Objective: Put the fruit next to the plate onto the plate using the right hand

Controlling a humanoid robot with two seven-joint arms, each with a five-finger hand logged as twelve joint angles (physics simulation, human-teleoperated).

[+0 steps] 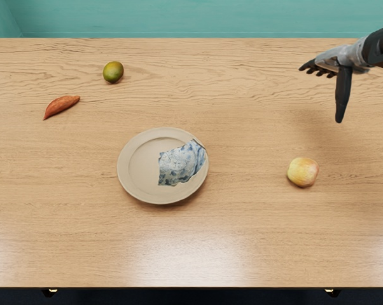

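A yellow-red apple (303, 171) lies on the wooden table, to the right of the plate. The beige plate (140, 168) sits near the table's middle, with a blue-white patterned patch on its right half. My right hand (331, 73) hovers at the upper right, above and behind the apple and well apart from it. Its fingers are spread, one pointing down, and hold nothing. The left arm does not show.
A green-yellow mango (113, 72) lies at the back left. An orange sweet potato (61, 105) lies in front of it, further left. The table's front edge (191, 287) runs along the bottom.
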